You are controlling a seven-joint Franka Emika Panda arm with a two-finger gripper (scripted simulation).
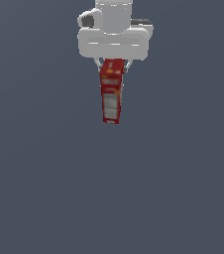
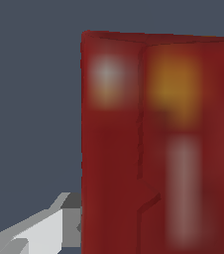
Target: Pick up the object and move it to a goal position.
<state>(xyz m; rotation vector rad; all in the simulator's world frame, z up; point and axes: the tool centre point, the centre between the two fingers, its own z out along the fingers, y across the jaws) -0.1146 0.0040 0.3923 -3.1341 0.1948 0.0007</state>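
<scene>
Filling the wrist view, the box (image 2: 158,144) is a red blur with white and orange patches, one pale finger (image 2: 44,233) beside it. Only the exterior view shows the pincer (image 1: 112,66) clamped on its top end, over plain slate-grey surface (image 1: 112,198).

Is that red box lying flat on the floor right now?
No. The red box hangs upright below the white gripper, its top end pinched between the fingers, with nothing under its lower end.
</scene>
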